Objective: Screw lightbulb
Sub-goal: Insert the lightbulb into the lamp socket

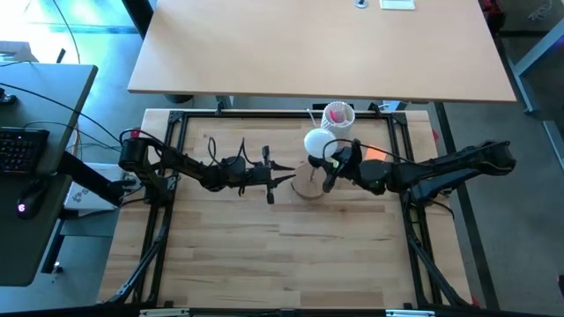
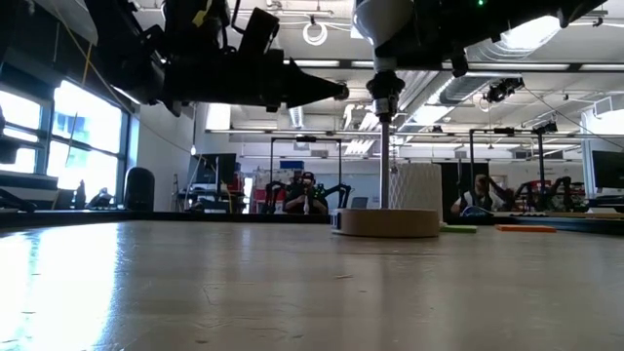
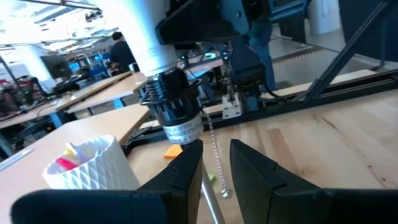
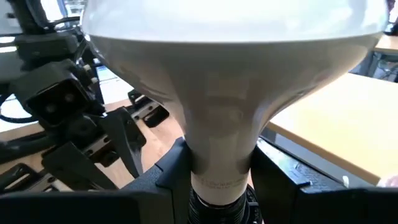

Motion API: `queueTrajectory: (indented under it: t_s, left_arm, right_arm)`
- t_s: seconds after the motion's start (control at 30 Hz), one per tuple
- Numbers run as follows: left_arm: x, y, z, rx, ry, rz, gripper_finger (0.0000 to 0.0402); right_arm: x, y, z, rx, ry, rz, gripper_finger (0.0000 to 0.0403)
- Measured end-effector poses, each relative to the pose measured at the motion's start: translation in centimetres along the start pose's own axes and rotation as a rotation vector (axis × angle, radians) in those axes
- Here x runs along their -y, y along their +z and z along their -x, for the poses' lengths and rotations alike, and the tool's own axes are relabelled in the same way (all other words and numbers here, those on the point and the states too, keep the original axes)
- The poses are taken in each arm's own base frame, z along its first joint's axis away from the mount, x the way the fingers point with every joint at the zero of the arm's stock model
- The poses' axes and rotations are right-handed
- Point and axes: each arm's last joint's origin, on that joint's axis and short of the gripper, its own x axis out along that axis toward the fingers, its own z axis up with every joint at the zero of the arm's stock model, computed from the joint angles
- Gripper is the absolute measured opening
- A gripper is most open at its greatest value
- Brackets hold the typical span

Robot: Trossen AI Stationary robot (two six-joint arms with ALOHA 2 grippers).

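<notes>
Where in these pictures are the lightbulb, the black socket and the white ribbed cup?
lightbulb (image 4: 217, 124): right wrist view, on its tapering white neck.
black socket (image 3: 176, 109): left wrist view, on its dark side under the bulb.
white ribbed cup (image 1: 338, 115): high view, on its rim, behind the bulb.

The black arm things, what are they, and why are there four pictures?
They are two robot arms at a wooden table, each ending in a two-finger claw called a gripper. One picture looks down from above, one looks across from table height, and two come from little cameras on the arms' wrists.

The right gripper is pinched around the neck of the white lightbulb, holding it over the lamp socket, which stands on a round wooden base. The bulb's screw end sits at the socket's top.

The left gripper is beside the socket's thin stem with its fingers a little apart; whether it is gripping the stem is hard to tell.

Behind stands a white ribbed cup with pink things inside.
</notes>
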Motion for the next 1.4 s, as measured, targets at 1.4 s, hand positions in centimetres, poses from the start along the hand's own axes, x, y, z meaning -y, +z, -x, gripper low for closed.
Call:
queueTrajectory:
  t_s: [1.4]
  left_arm:
    - [0.0, -0.3, 0.0, -0.034, 0.027, -0.009, 0.0076]
  right_arm:
    - [-1.6, -1.4, 0.2, -0.007, -0.057, 0.062, 0.0252]
